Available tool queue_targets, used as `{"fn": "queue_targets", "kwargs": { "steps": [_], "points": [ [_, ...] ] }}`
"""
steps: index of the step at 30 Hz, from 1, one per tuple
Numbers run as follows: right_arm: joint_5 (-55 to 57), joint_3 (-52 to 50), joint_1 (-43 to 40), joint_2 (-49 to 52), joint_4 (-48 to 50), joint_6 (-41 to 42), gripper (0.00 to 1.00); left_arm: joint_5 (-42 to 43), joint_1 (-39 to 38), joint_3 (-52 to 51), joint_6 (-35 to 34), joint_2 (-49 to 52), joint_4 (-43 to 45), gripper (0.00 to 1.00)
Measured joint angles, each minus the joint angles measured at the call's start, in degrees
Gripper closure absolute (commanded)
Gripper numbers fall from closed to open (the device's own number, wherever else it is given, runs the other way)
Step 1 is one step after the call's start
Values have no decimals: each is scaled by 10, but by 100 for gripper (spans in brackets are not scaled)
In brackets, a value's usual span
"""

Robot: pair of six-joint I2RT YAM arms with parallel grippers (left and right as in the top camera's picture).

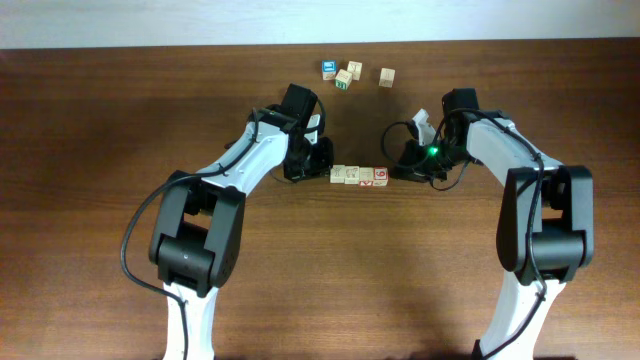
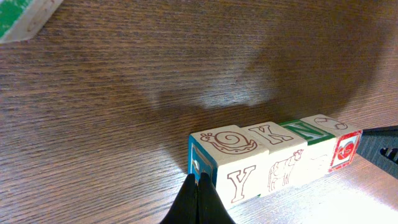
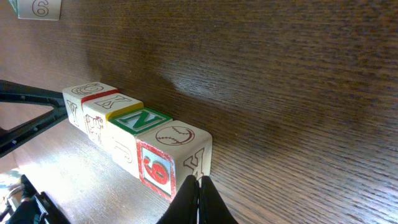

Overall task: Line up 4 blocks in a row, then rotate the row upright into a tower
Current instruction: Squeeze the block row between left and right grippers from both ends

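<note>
Four pale wooden blocks [image 1: 359,176] lie side by side in one row at the table's middle. In the left wrist view the blocks [image 2: 273,158] show a snail, K, N and a baseball on top, with Y and an animal on the near side. My left gripper [image 1: 325,171] is shut with nothing in it. Its tips [image 2: 199,183] rest against the blue end face of the left-most block. My right gripper [image 1: 394,173] is shut and holds nothing. Its tips [image 3: 199,183] touch the lettered end face of the block with the red 6 [image 3: 155,168].
Several loose cubes sit at the back of the table: one with a blue top [image 1: 329,68], one with green [image 1: 343,81] and two pale ones [image 1: 386,76]. A green-edged cube [image 2: 25,15] shows at the left wrist view's top corner.
</note>
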Motion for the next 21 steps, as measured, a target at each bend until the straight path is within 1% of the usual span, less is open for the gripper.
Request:
{"fn": "queue_targets", "kwargs": {
  "steps": [18, 21],
  "points": [
    [17, -1, 14, 0, 6, 16, 95, 0, -1, 0, 0, 0, 0, 100],
    [26, -5, 14, 0, 11, 29, 96, 0, -1, 0, 0, 0, 0, 100]
  ]
}}
